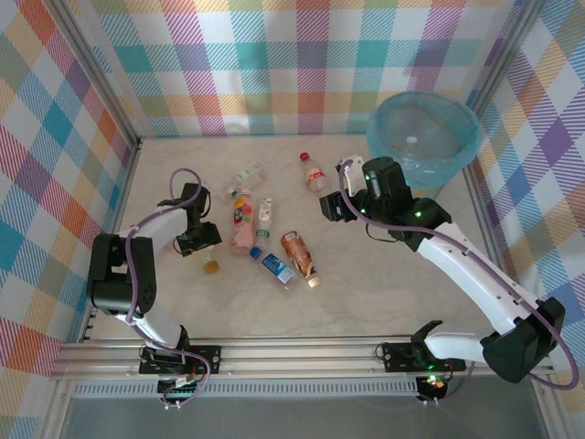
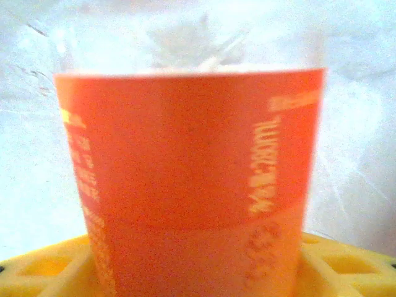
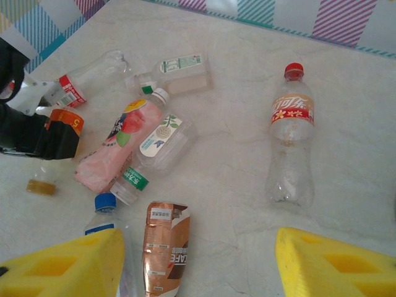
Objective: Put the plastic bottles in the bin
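One orange-labelled bottle point(image 2: 192, 173) sits between the closing fingers of your left gripper point(image 1: 200, 241) at the left of the table point(image 1: 366, 293), your right gripper point(image 3: 198, 266) hangs wide and empty above the loose bottles point(image 3: 289, 136), so your next move should be a clean lift and a long carry to the bin point(image 1: 462, 151) at far right.

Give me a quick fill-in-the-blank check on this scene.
1. The bin is lined with a light ____ bag.
2. The bottle between the left fingers wears an ____ label.
3. The right fingers stand ____, nothing between them.
Missing: blue; orange; open.
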### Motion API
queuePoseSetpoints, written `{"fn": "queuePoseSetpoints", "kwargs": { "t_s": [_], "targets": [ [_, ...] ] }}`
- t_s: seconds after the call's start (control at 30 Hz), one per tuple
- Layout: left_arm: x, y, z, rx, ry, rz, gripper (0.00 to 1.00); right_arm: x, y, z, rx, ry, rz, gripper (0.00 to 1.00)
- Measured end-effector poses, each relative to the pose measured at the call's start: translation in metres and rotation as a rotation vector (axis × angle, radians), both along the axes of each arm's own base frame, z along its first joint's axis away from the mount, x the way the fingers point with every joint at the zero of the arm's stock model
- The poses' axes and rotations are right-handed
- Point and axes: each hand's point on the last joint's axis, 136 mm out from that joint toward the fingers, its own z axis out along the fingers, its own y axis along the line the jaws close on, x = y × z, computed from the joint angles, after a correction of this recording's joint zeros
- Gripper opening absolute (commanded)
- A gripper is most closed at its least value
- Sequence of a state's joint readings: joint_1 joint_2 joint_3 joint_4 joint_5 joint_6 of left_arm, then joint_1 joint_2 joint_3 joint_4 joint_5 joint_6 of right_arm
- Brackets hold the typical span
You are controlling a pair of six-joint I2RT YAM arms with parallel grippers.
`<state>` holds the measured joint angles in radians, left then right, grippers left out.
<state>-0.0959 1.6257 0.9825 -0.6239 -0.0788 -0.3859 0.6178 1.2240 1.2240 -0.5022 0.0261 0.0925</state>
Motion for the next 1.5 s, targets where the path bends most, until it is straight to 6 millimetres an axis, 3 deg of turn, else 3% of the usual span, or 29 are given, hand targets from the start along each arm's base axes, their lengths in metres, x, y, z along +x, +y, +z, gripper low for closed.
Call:
{"fn": "queuePoseSetpoints", "kwargs": {
  "t_s": [0.3, 0.6, 0.97, 1.17, 1.3, 1.5],
  "targets": [
    [0.002, 0.002, 0.043, 0.000, -0.123, 0.003, 0.63, -0.003, -0.006, 0.012, 0.010, -0.035, -0.011, 0.66],
    [0.000, 0.003, 0.105, -0.007, -0.280, -0.001, 0.62, -0.003, -0.005, 0.016, 0.015, -0.040, -0.011, 0.66],
    [0.002, -0.014, 0.169, -0.076, -0.502, -0.113, 0.59, -0.004, -0.004, 0.020, 0.026, -0.046, -0.004, 0.65],
    [-0.001, -0.037, 0.201, -0.108, -0.625, -0.248, 0.58, -0.007, -0.001, 0.021, 0.041, -0.037, 0.017, 0.65],
    [-0.011, -0.072, 0.219, -0.120, -0.693, -0.425, 0.57, -0.012, 0.007, 0.029, 0.082, -0.042, 0.061, 0.66],
    [-0.039, -0.132, 0.258, -0.164, -0.847, -0.707, 0.54, -0.030, 0.027, 0.064, 0.231, -0.080, 0.189, 0.69]
  ]
}}
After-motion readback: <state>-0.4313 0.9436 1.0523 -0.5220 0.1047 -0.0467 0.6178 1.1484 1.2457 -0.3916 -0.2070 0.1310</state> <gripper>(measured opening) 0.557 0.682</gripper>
